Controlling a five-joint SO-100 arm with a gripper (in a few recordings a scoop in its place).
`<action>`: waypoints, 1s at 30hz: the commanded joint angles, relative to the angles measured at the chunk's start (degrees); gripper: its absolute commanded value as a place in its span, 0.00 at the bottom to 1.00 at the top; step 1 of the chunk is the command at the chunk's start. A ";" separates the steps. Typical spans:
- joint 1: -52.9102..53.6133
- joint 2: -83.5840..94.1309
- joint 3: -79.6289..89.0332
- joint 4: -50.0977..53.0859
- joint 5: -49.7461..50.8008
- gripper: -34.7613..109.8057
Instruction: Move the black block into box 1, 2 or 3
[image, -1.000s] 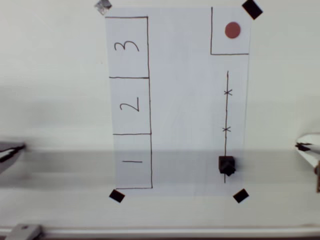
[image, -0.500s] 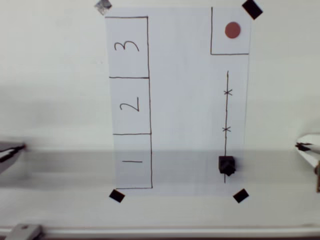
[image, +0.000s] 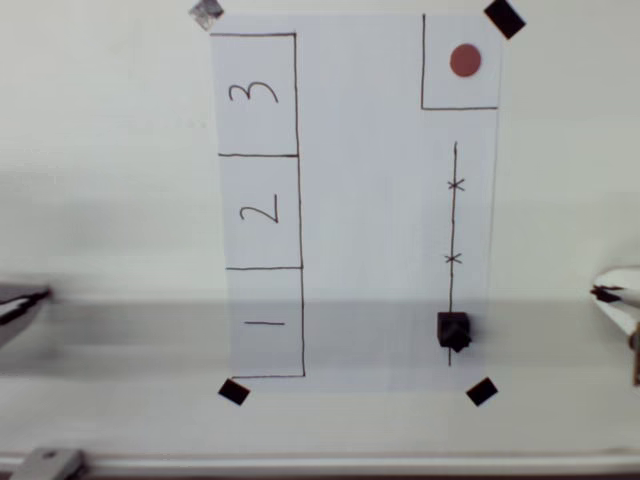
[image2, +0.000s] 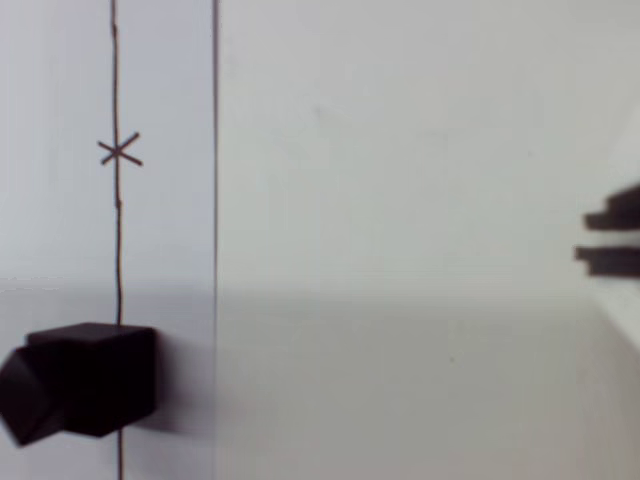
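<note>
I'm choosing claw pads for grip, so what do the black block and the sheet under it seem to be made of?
The black block looks like matte plastic or foam: dull faces, no glare, crisp edges; the exact material is unclear. The sheet looks like plain white paper: flat, non-glossy, carrying pen-drawn lines and held at its corners by flat black tape squares.

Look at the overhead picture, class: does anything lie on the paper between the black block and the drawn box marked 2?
Nothing visible does. The black block sits on the drawn line at the paper's lower right; only bare white paper separates it from box 2.
</note>
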 joint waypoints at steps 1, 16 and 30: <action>0.18 -0.09 0.62 1.14 -0.79 0.24; -2.81 -0.62 -1.32 0.53 -1.93 0.26; -8.17 -34.98 -31.55 0.44 5.80 0.30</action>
